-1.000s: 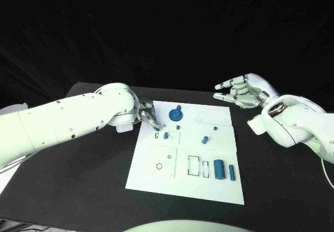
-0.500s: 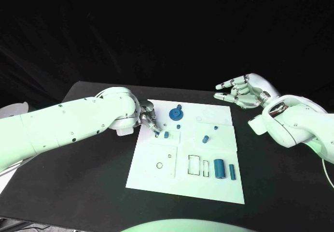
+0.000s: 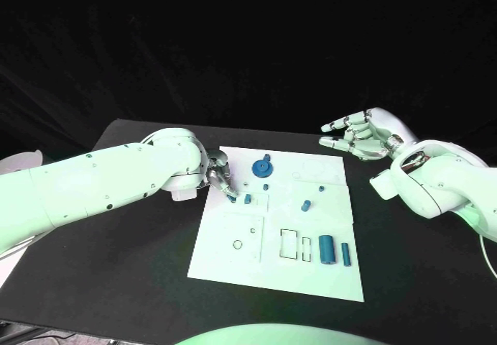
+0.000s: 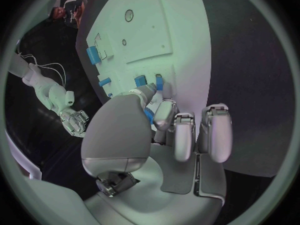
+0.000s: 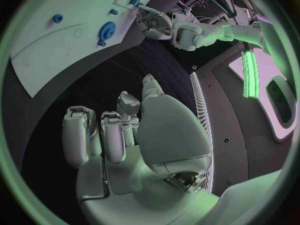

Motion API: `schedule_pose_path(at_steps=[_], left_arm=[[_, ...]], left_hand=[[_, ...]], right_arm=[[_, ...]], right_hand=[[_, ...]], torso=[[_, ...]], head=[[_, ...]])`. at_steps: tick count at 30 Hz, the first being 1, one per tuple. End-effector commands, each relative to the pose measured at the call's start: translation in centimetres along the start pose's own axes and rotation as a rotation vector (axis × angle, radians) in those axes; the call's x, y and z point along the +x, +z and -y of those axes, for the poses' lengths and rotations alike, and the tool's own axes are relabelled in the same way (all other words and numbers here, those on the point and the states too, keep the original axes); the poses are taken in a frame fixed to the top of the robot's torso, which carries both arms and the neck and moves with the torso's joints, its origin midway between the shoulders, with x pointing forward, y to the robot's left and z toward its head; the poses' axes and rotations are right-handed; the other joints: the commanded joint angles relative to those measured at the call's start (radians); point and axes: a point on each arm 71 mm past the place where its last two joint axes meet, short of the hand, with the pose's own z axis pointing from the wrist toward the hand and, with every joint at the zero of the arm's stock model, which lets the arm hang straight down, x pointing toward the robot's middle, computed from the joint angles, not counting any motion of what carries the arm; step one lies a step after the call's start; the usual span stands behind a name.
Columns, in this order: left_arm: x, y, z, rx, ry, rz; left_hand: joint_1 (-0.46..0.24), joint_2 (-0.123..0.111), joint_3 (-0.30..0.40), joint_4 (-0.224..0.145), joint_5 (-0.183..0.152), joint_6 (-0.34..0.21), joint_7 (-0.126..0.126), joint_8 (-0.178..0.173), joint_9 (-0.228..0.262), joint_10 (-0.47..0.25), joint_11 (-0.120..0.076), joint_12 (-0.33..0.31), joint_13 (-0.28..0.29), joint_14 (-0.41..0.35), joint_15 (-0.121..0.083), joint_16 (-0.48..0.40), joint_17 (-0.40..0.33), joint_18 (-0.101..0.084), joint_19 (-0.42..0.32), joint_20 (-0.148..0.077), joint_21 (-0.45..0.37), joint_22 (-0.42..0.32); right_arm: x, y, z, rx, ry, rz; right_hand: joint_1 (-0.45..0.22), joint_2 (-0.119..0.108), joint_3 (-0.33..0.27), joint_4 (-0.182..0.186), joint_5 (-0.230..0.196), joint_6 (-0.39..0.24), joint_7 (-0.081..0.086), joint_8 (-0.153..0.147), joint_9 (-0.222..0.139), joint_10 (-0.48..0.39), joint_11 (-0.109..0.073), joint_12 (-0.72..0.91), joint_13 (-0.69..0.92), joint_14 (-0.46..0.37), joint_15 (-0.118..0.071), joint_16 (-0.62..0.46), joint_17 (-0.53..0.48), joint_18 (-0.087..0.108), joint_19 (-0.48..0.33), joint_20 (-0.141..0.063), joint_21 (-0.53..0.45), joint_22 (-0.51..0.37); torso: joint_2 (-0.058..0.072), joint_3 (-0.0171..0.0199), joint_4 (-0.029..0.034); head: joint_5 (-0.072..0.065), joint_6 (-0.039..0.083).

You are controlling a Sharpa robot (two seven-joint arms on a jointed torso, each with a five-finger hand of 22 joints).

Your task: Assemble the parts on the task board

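Observation:
The white task board (image 3: 271, 267) lies mid-table with blue parts on it: a gear (image 3: 263, 169) at its far edge, small pegs (image 3: 266, 187), a short piece (image 3: 306, 206) and a cylinder (image 3: 326, 250) near its right edge. My left hand (image 3: 220, 176) hovers over the board's far left part, fingers pointing down, one fingertip (image 4: 147, 91) touching the board beside two small blue parts (image 4: 140, 80). Blue shows between its thumb and fingers; whether anything is held I cannot tell. My right hand (image 3: 358, 136) hangs off the far right corner, fingers spread, empty.
Outlined slots (image 3: 290, 244) and a round hole (image 3: 237, 246) mark the board's near half. Black table (image 3: 124, 244) surrounds the board. The right wrist view shows the gear (image 5: 107, 31), the board (image 5: 50, 55) and my left hand (image 5: 156, 25) beyond.
My left hand's fingers have shifted slightly over the small parts at the board's far left. The right hand has stayed put.

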Motion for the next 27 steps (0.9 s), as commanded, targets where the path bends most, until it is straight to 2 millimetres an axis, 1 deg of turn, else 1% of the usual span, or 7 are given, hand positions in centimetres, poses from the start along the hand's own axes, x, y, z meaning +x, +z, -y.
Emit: schedule_pose_path(at_steps=[1, 12, 15, 18, 24, 27], left_arm=[[0.22, -0.01, -0.14, -0.014, 0.026, -0.028], [0.47, 0.14, -0.13, -0.014, 0.029, -0.036], [0.56, 0.19, -0.11, -0.013, 0.029, -0.037], [0.61, 0.2, -0.08, -0.012, 0.029, -0.038], [0.69, 0.28, 0.08, -0.009, 0.03, -0.043], [0.76, 0.35, 0.14, -0.01, 0.026, -0.053]], left_hand=[[0.01, 0.002, 0.134, -0.138, 0.004, 0.009, 0.0, -0.003, 0.001, 0.004, 0.001, 0.001, 0.0, 0.105, 0.006, 0.003, 0.263, -0.005, 0.07, 0.0, 0.003, 0.205], [0.009, 0.002, 0.134, -0.138, 0.005, 0.01, 0.001, -0.004, 0.0, 0.005, 0.001, 0.003, 0.001, 0.105, 0.006, 0.003, 0.263, -0.005, 0.07, 0.0, 0.003, 0.205], [0.009, 0.002, 0.134, -0.138, 0.005, 0.01, 0.001, -0.004, 0.0, 0.005, 0.001, 0.003, 0.001, 0.105, 0.006, 0.003, 0.263, -0.005, 0.07, 0.0, 0.003, 0.205], [0.009, 0.002, 0.134, -0.138, 0.005, 0.01, 0.001, -0.004, 0.0, 0.005, 0.001, 0.003, 0.001, 0.105, 0.006, 0.003, 0.263, -0.005, 0.07, 0.0, 0.003, 0.205], [0.007, 0.002, 0.135, -0.138, 0.006, 0.011, 0.0, -0.004, 0.0, 0.006, 0.001, 0.004, 0.002, 0.105, 0.006, 0.003, 0.263, -0.005, 0.069, 0.0, 0.002, 0.204], [0.0, 0.003, 0.136, -0.136, 0.007, 0.013, -0.001, -0.006, -0.002, 0.009, 0.001, 0.008, 0.006, 0.105, 0.006, 0.003, 0.263, -0.005, 0.069, 0.0, 0.002, 0.203]], right_arm=[[0.15, -0.01, -0.06, -0.01, 0.0, -0.015], [0.18, -0.01, -0.07, -0.011, 0.001, -0.017], [0.19, -0.01, -0.07, -0.011, 0.001, -0.017], [0.19, -0.01, -0.07, -0.011, 0.001, -0.017], [0.21, -0.01, -0.09, -0.012, 0.001, -0.017], [0.22, -0.02, -0.11, -0.012, 0.001, -0.017]], right_hand=[[0.001, 0.012, -0.007, 0.0, 0.005, 0.006, 0.001, -0.005, 0.001, -0.002, -0.003, -0.002, -0.001, 0.09, -0.005, -0.003, 0.2, -0.004, 0.002, -0.006, -0.004, -0.001], [0.001, 0.012, -0.007, 0.0, 0.005, 0.006, 0.001, -0.005, 0.001, -0.002, -0.003, -0.002, -0.001, 0.09, -0.005, -0.003, 0.2, -0.004, 0.002, -0.006, -0.004, -0.001], [0.001, 0.012, -0.007, 0.0, 0.005, 0.006, 0.001, -0.005, 0.001, -0.002, -0.003, -0.002, -0.001, 0.09, -0.005, -0.003, 0.2, -0.004, 0.002, -0.006, -0.004, -0.001], [0.001, 0.012, -0.007, 0.0, 0.005, 0.006, 0.001, -0.005, 0.001, -0.002, -0.003, -0.002, -0.001, 0.09, -0.005, -0.003, 0.2, -0.004, 0.002, -0.006, -0.004, -0.001], [0.001, 0.012, -0.007, 0.0, 0.005, 0.006, 0.001, -0.005, 0.001, -0.002, -0.003, -0.002, -0.001, 0.09, -0.005, -0.003, 0.2, -0.004, 0.002, -0.006, -0.004, -0.001], [0.001, 0.012, -0.007, 0.0, 0.005, 0.006, 0.001, -0.005, 0.001, -0.002, -0.003, -0.002, -0.001, 0.09, -0.005, -0.003, 0.2, -0.004, 0.002, -0.006, -0.004, -0.001]], torso=[[0.0, 0.0001, 0.0006], [0.0, -0.0002, 0.0003], [-0.001, 0.0001, 0.0005], [-0.001, 0.0006, 0.0004], [0.0, 0.0003, -0.0005], [0.0, 0.0011, -0.0008]], head=[[0.0, -0.001], [0.0, -0.003], [0.001, -0.006], [0.001, -0.006], [0.002, -0.008], [0.002, -0.008]])
